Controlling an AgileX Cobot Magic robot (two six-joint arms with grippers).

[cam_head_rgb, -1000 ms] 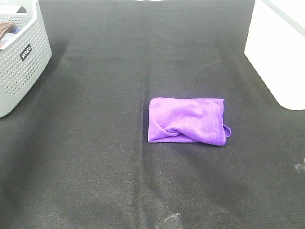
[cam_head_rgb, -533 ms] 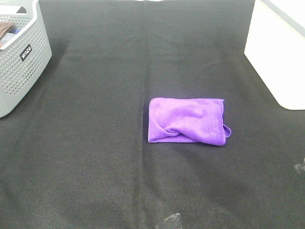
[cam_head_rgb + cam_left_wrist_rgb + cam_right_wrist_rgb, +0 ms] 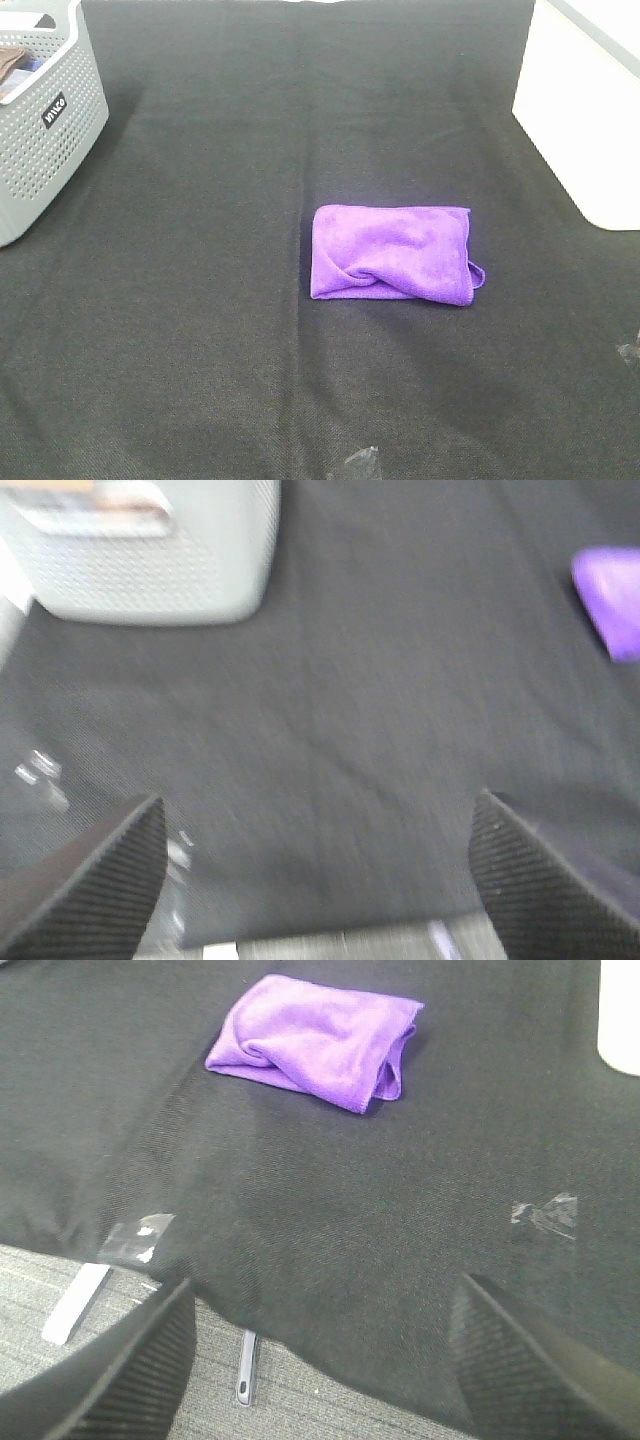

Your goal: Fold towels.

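The purple towel (image 3: 392,253) lies folded into a small rectangle on the black table cloth, a little right of centre, with a loose corner sticking out at its right side. It also shows in the right wrist view (image 3: 318,1043) and at the edge of the left wrist view (image 3: 612,608). Neither arm shows in the exterior high view. My left gripper (image 3: 318,880) is open and empty near the table's front left, far from the towel. My right gripper (image 3: 325,1360) is open and empty at the table's front edge, well short of the towel.
A grey perforated basket (image 3: 45,130) stands at the back left, also in the left wrist view (image 3: 160,555). A white box (image 3: 585,110) stands at the back right. Bits of clear tape (image 3: 358,462) stick to the black cloth (image 3: 200,300) near its front edge.
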